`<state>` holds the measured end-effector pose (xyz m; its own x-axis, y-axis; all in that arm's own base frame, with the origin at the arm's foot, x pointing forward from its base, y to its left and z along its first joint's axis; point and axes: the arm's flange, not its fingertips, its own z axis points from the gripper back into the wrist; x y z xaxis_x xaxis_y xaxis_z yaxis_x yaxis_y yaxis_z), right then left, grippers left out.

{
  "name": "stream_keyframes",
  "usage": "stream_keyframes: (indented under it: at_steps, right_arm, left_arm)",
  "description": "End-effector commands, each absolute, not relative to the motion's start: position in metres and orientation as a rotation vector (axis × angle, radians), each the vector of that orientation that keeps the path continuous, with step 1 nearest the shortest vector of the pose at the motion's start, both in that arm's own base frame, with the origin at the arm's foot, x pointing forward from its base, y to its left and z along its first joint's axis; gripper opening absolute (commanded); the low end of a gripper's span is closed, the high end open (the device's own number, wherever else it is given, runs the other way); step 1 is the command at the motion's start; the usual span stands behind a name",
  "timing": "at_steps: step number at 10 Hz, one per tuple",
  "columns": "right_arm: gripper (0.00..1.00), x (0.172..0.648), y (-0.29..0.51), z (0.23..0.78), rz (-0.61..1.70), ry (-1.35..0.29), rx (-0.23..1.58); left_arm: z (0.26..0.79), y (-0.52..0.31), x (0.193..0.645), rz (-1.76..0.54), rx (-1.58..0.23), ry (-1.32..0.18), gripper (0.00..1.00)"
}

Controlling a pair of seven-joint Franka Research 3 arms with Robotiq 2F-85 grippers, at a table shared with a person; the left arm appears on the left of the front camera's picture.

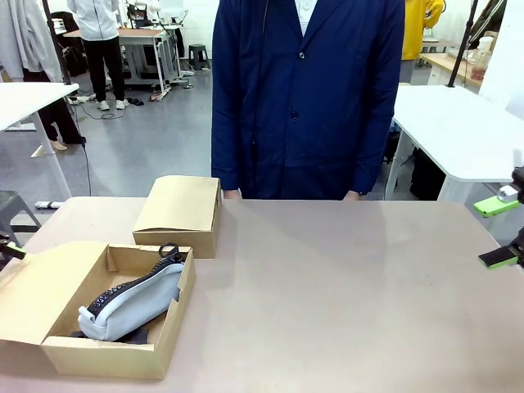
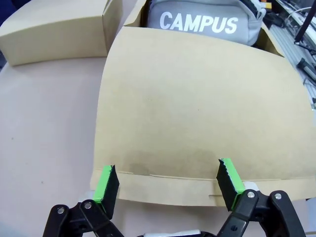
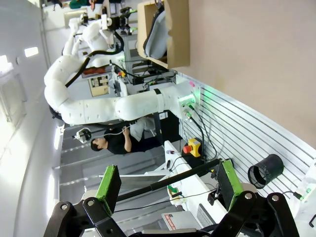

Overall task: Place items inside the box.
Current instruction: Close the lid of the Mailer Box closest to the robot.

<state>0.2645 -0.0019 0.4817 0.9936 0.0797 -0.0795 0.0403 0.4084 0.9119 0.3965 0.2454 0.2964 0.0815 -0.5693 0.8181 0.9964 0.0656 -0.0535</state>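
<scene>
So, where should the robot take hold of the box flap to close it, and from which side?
Probably the flap's free outer edge, from the robot's left. It lies folded out flat beside the box, hinged along the box wall, and that edge already sits beneath the open fingers of the left hand. The pouch lies inside, away from that edge.

grey "campus" pouch (image 1: 131,307) tilted inside open brown box (image 1: 98,359)

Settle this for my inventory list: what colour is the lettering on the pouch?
White, on the grey pouch; the left wrist view shows it best.
</scene>
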Motion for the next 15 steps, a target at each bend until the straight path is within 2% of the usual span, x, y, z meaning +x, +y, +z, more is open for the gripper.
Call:
stream_keyframes:
  at_steps: [1, 4, 7, 8, 11, 15]
  right_arm:
    - [1.00, 0.263, -0.001, 0.486, 0.011, 0.119, 1.169]
    - [1.00, 0.263, -0.001, 0.486, 0.011, 0.119, 1.169]
    - [1.00, 0.263, -0.001, 0.486, 0.011, 0.119, 1.169]
    - [1.00, 0.263, -0.001, 0.486, 0.011, 0.119, 1.169]
    - [1.00, 0.263, -0.001, 0.486, 0.011, 0.119, 1.169]
    - [1.00, 0.263, -0.001, 0.486, 0.011, 0.119, 1.169]
  left_arm:
    - [0.297, 0.250, 0.399, -1.365, -0.791, -0.779, 1.00]
    - [0.292, 0.250, 0.400, -1.372, -0.797, -0.775, 1.00]
    - [0.288, 0.255, 0.402, -1.373, -0.726, -0.747, 1.00]
    - [0.285, 0.258, 0.402, -1.365, -0.678, -0.706, 1.00]
    - [0.272, 0.259, 0.389, -1.368, -0.712, -0.517, 1.00]
    - [0.258, 0.267, 0.399, -1.331, -0.720, -0.450, 1.00]
